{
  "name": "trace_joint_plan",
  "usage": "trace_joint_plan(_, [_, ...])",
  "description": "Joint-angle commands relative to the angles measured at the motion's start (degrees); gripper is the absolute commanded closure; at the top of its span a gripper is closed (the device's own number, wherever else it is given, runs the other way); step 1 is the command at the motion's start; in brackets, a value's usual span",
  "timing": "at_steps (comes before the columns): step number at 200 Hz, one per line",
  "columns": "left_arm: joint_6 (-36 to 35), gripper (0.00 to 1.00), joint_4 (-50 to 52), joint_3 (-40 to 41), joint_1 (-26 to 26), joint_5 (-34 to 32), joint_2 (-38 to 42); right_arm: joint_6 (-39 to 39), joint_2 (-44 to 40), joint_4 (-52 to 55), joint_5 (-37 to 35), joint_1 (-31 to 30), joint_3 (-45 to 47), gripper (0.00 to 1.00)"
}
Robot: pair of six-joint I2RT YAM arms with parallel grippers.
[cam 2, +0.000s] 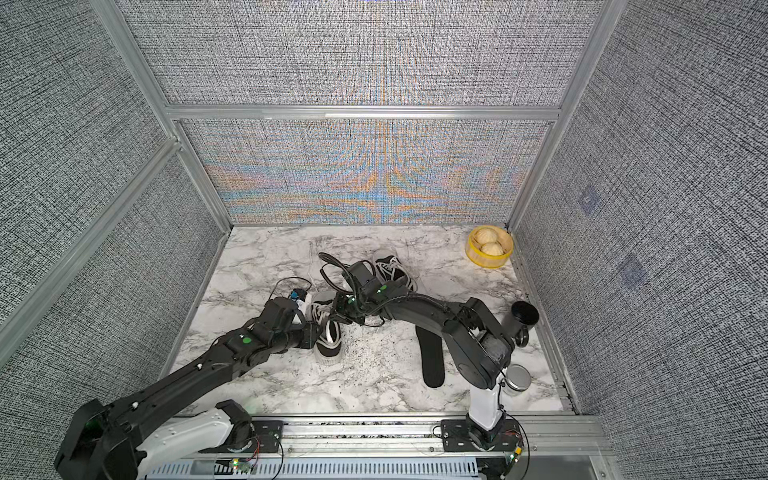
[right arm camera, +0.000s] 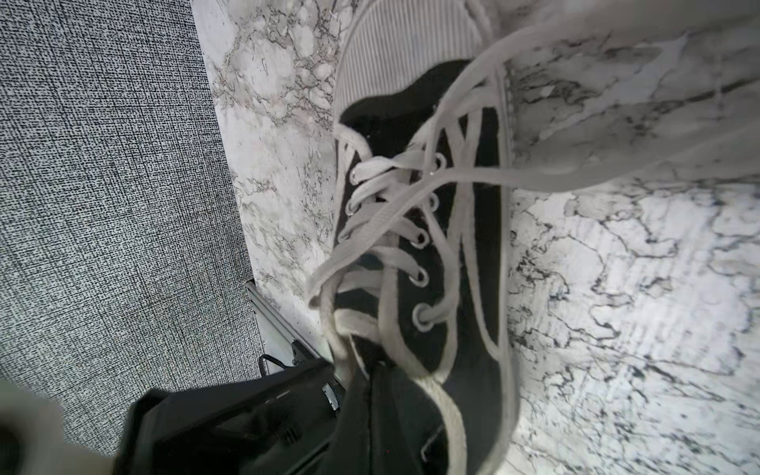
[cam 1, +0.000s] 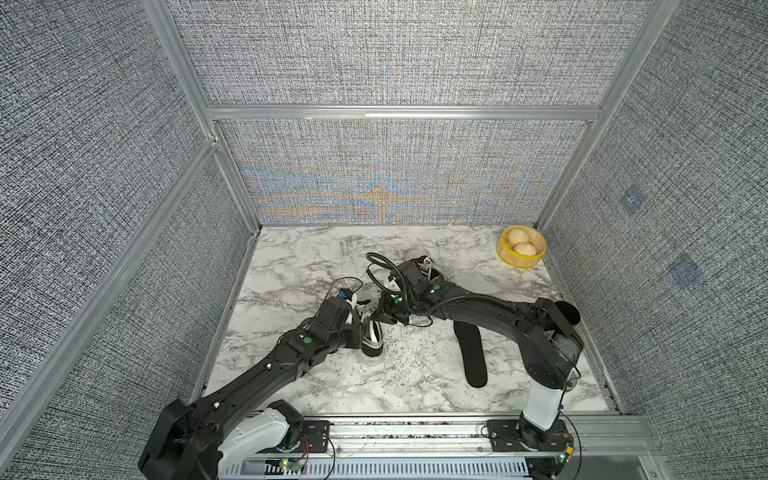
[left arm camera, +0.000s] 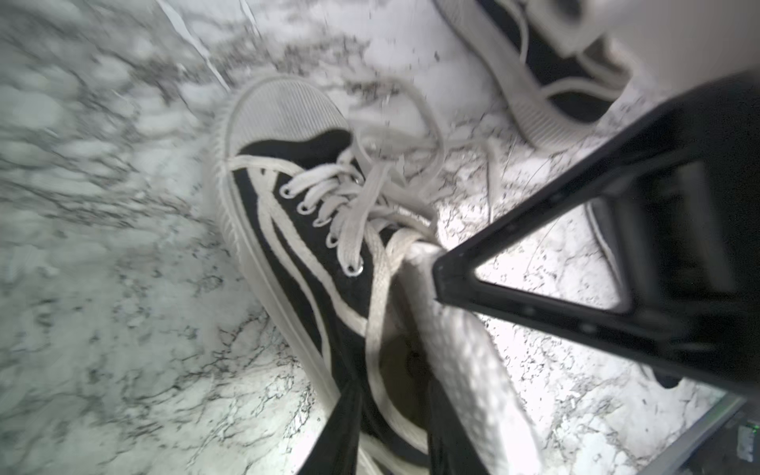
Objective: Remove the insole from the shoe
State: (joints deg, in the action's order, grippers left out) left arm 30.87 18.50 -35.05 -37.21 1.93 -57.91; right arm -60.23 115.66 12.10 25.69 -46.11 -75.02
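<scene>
Left arm (cam 1: 266, 370): left jaws parted, astride one side wall of the shoe (cam 1: 372, 338) at its heel end, with no pinch evident. Shoe: black canvas with white laces, on the tabletop (cam 1: 291, 257) left of centre, long axis front to back, toe cap away from the robot and heel toward it. Insole (left arm camera: 402, 360): judged to be inside that shoe. Only a dim brownish patch shows in the mouth, just below both sets of jaws. Its forward length is hidden under tongue and laces, so it would have to come out heelward and up. White mesh strip (left arm camera: 460, 337): beside the mouth, blurred, not identified. Right arm (cam 1: 490, 309): right jaws closed, tip against the mouth's front edge by the last eyelets. Whether they pinch lace, tongue or nothing cannot be told. Both arms equally near. Second shoe (cam 1: 428, 266): behind, partly hidden by the right arm. Loose black insole (cam 1: 471, 353): flat on the tabletop to the right, well apart from the shoe, far end under the right arm.
</scene>
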Motion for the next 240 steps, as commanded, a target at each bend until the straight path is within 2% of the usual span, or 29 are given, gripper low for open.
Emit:
trace_joint_plan(1, [4.09, 0.66, 3.88, 0.26, 0.03, -3.68, 3.65, -0.82, 0.72, -3.72, -1.1, -0.05, 0.42, 1.0])
trace_joint_plan(40, [9.48, 0.6, -1.9, 4.79, 0.01, 7.1, 6.58, -0.5, 1.9, -3.48, -1.0, -0.56, -0.81, 1.0])
trace_joint_plan(56, [11.08, 0.56, -3.87, 5.43, 0.03, 9.47, 6.11, -0.48, 1.94, -3.57, -1.0, -0.74, -0.83, 1.0])
trace_joint_plan(85, [11.1, 0.52, -4.27, 3.95, 0.03, 9.54, 3.83, -0.41, 2.2, -3.66, -1.17, -1.13, -0.63, 1.0])
trace_joint_plan(127, [9.08, 0.51, -0.23, 0.13, -0.01, 7.99, -2.65, -0.74, 2.2, -4.1, -1.27, -1.6, -0.37, 1.0])
trace_joint_plan(172, [6.49, 0.67, 3.98, -2.66, 0.03, 7.85, -7.62, -0.61, 2.38, -4.38, -1.08, -1.71, -0.74, 1.0])
trace_joint_plan(210, [6.52, 0.91, 4.48, -3.65, 0.03, 7.55, -7.35, 1.28, 0.7, -6.73, -0.76, -1.62, -0.38, 1.0])
trace_joint_plan(222, [7.27, 0.97, 3.93, -3.8, 0.03, 7.6, -6.85, 3.27, -1.39, -8.36, -1.46, -1.58, 0.3, 0.86])
trace_joint_plan(240, [9.84, 0.99, 2.22, -3.56, 0.06, 8.02, -6.0, 8.34, -6.71, -10.83, -4.77, -1.18, 3.27, 0.61])
